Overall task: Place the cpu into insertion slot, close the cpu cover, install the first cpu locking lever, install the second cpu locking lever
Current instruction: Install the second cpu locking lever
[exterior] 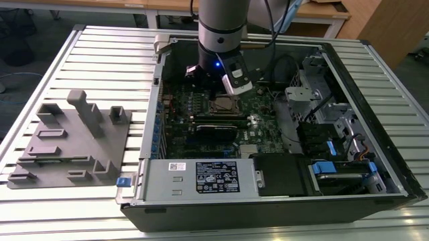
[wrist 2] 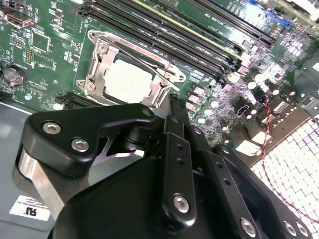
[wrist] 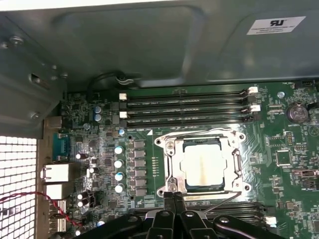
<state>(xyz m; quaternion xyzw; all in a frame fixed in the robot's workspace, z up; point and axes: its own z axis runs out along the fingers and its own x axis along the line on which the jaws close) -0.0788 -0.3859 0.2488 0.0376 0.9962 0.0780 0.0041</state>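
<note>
The cpu lies flat in the insertion slot on the green motherboard, its pale metal top showing. The cpu cover lies down around the chip as a silvery frame. A thin lever rod runs along the socket edge nearest my fingers. My gripper is shut, its tips together at that socket edge, with nothing seen between them. The second wrist view has the same cpu just beyond the gripper. In the exterior view the gripper hangs over the socket inside the open computer case.
Long black memory slots run beside the socket, with the case wall behind them. A grey parts fixture sits on the slatted table at the exterior view's left. The power supply and drive bays crowd the case.
</note>
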